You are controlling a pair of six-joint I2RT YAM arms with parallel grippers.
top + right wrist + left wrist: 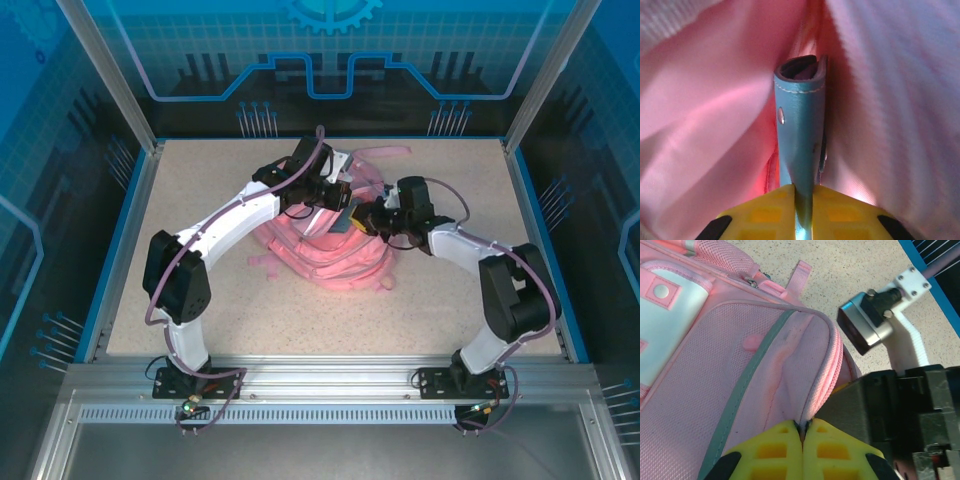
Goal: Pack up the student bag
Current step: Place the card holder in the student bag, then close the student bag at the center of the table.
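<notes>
Item: soft pink fabric backpack with pale trim [330, 262], slumped mid-way across the speckled beige tabletop [200, 180]. Left gripper [802, 429]: yellow fingers pressed together, pinching the backpack's zip-edged rim. Right gripper [802, 192]: clamped on a slim light-blue stitched leather case [799, 125], pink fabric on both sides.

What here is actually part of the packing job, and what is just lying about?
Part of the job:
- student bag, its zip edge pinched in the left tool
- blue case, gripped by the right tool among the bag's pink fabric

Not part of it:
- speckled table
- blue walls behind
</notes>
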